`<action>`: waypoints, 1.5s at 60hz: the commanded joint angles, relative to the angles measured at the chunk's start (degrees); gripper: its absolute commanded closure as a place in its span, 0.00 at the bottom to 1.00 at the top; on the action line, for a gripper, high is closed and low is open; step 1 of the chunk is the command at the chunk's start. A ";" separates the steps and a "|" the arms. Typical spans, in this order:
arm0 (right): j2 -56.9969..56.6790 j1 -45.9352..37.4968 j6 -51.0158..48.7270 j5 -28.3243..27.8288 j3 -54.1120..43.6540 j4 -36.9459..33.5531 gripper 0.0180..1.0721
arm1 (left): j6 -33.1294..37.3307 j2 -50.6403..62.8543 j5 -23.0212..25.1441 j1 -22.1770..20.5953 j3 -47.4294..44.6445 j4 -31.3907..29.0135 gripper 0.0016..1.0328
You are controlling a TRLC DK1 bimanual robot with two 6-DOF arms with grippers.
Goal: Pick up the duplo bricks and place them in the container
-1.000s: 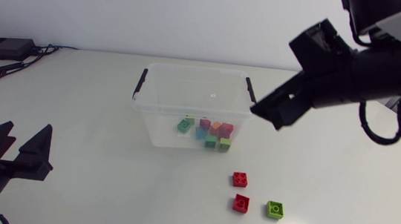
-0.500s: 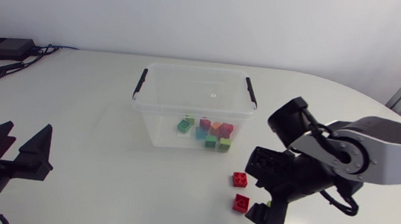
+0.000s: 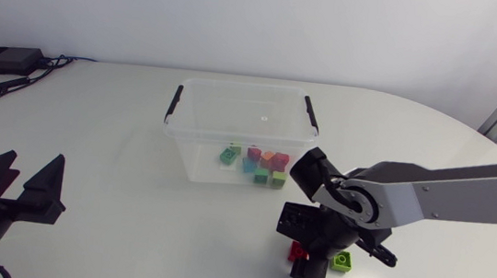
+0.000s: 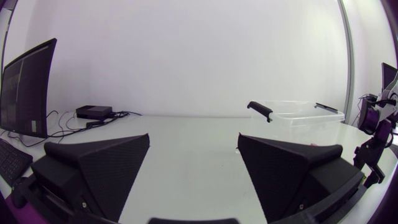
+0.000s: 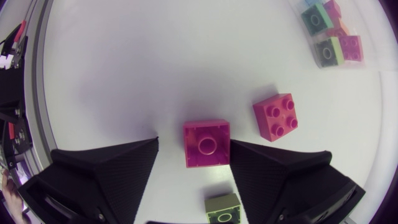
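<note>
Our right fingers [image 5: 106,177] flank the single-stud red brick [image 5: 207,143]; a four-stud red brick [image 5: 275,117] and a square green brick [image 5: 222,208] crowd close, with bare white counter [image 5: 124,74] beyond.

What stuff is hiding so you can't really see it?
- Head view: the right arm hides the four-stud red brick and most of the other red brick.
- Head view: the bricks in the container overlap, too small to count.
- Right wrist view: those bricks are cut off by the view's edge.
- Left wrist view: no bricks show; the left claw fills the foreground.

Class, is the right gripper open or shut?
Open: the red brick lies between the fingers of the right gripper, but bare table separates it from one finger.
</note>
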 commanded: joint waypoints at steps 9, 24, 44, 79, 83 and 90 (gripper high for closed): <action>-1.78 -0.59 -1.05 -1.64 0.60 -1.03 0.81 | -1.24 -0.50 -0.34 0.38 -0.91 -0.01 0.04; -15.58 -2.79 -0.17 -2.78 13.78 -14.57 0.82 | -1.24 -0.50 -0.34 0.38 -0.91 -0.01 0.04; -9.43 -6.22 11.78 -2.69 29.07 -0.24 0.82 | -1.24 -0.50 -0.34 0.38 -0.91 -0.01 0.04; -13.03 -12.81 8.09 -5.24 26.00 1.95 0.05 | -1.24 -0.50 -0.34 0.38 -0.91 -0.01 0.04; -16.37 -13.60 1.41 -8.67 23.80 -4.29 0.05 | -1.24 -0.50 -0.34 0.47 -0.91 -0.01 0.04; -20.06 -14.13 -8.61 -8.58 17.56 -9.47 0.05 | -1.24 -0.50 -0.34 0.38 -0.91 -0.01 0.04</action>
